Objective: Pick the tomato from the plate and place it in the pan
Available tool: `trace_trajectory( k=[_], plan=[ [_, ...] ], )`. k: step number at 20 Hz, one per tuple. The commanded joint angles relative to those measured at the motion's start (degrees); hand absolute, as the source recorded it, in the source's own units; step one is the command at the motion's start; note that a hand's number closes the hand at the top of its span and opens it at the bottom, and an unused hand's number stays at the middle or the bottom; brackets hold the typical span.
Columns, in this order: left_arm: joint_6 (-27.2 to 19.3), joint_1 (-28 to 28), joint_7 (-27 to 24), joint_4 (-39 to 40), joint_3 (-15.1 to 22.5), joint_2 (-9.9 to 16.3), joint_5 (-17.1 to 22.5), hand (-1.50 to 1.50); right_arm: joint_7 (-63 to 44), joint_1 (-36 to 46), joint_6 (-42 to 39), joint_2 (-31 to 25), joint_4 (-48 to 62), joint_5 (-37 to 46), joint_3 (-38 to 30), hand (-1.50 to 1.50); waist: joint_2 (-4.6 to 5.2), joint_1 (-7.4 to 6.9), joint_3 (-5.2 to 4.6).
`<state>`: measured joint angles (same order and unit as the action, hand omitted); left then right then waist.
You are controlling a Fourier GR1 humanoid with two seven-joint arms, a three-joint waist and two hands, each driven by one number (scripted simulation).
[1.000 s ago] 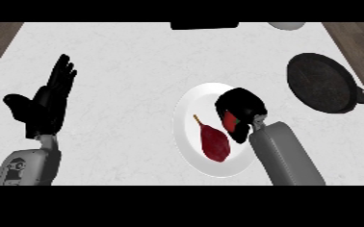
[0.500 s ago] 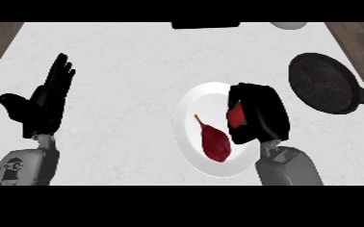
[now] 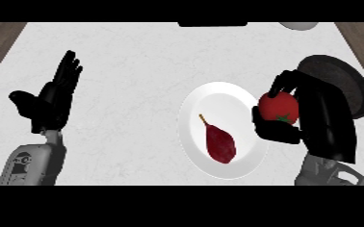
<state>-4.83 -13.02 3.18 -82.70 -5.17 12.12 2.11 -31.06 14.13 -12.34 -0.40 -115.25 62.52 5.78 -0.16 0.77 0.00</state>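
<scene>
Now plate (image 3: 213,94) holds one dark-red piece (image 3: 221,143) — tomato (image 3: 278,107) in right hand (image 3: 323,120).

counter (image 3: 142,67) left of plate (image 3: 195,120): open | pan (image 3: 341,74) side: right hand (image 3: 313,120) occupies

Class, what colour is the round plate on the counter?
White, seen in the head view: the round white plate holding a dark red pointed fruit.

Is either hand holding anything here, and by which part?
The right hand holds the tomato round its sides, fingers and thumb curled about it. The left hand is open and holds nothing.
</scene>
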Motion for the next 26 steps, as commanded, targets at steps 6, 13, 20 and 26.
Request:
trace_trajectory(
  k=[6,13,20,26],
  plan=[
    [0.24,-0.36,0.33,-0.61,0.65,-0.73,-0.65,0.0,10.39,6.51,3.26,-10.94,12.24,-17.05,-24.85,1.5,0.27,-0.87,0.03],
    [-0.77,-1.76,3.37,-2.56,1.9,-1.57,-1.57,0.0,28.11,8.01,13.54,-22.97,37.21,-16.24,-33.52,1.5,0.56,-1.59,0.12],
    [-0.84,-2.61,-0.06,0.88,1.98,-2.41,-2.42,0.0,39.47,16.99,26.46,-30.64,66.19,-13.29,-37.54,1.5,1.15,-2.68,0.19],
    [-0.06,-0.45,-0.45,-1.44,3.13,-2.86,-2.59,0.0,49.13,20.89,33.78,-33.73,84.4,-14.61,-40.71,1.5,1.35,-3.51,0.3]
  ],
)
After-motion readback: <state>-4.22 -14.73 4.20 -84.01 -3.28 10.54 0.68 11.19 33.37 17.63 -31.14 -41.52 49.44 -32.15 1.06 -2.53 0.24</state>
